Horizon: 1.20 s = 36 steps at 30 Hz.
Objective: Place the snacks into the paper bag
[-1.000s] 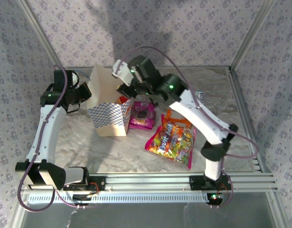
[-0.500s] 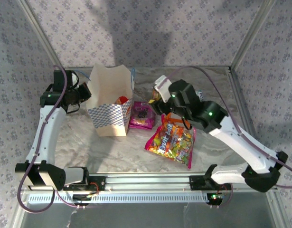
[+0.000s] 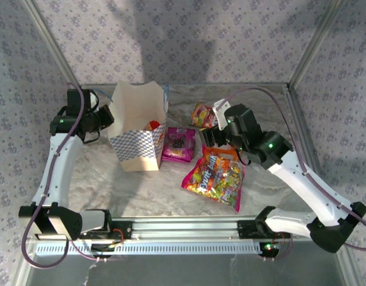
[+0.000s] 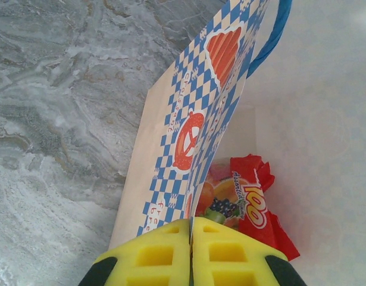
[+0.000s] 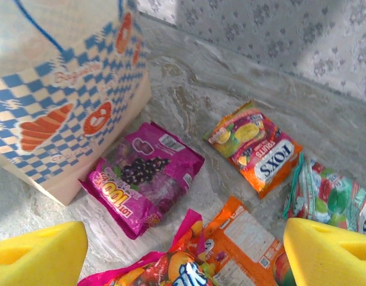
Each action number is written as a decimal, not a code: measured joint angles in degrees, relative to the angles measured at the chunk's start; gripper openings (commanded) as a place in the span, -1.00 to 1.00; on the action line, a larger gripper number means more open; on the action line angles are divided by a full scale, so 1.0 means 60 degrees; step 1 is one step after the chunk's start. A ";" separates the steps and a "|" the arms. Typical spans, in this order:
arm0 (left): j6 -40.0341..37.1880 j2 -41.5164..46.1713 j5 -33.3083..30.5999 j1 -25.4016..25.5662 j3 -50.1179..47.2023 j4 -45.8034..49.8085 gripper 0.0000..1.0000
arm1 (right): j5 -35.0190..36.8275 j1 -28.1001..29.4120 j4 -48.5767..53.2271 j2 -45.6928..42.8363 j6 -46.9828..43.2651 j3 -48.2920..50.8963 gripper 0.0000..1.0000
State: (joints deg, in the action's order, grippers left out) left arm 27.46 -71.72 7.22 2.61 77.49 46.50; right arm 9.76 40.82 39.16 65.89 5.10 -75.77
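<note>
Pinching paper bag (image 4: 171,137): left hand (image 4: 191,238) | right hand (image 5: 183,253): spread above orange packet (image 5: 245,235)

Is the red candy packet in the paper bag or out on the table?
In. The glossy red plastic packet shows inside the open mouth of the cream blue-checkered paper bag.

Grey marbled tabletop (image 3: 141,185), floral-patterned backdrop walls (image 3: 230,36), aluminium frame rail (image 3: 188,226) along the near edge
</note>
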 measured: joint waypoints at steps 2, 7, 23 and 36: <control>-0.0004 0.0000 -0.0073 0.0000 0.0004 0.0004 -0.92 | -0.0259 -0.0295 -0.0044 0.0146 0.0106 0.0022 0.76; -0.0025 0.0004 -0.0248 0.0000 0.0004 0.0004 -0.89 | -0.1024 -0.0969 -0.0339 0.0743 0.0270 0.0025 0.74; -0.0018 0.0102 -0.0499 0.0000 -0.0135 -0.0015 -0.89 | -0.2787 -0.2167 -0.0433 0.3340 0.0335 -0.0747 0.65; 0.0011 0.0142 -0.0506 0.0000 -0.0142 -0.0022 -0.88 | -0.4178 -0.2495 -0.0080 0.5326 0.0335 -0.1698 0.72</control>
State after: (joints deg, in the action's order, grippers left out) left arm 27.53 -70.87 4.19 2.61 76.64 46.37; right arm -15.31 25.85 38.68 97.84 7.11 -85.95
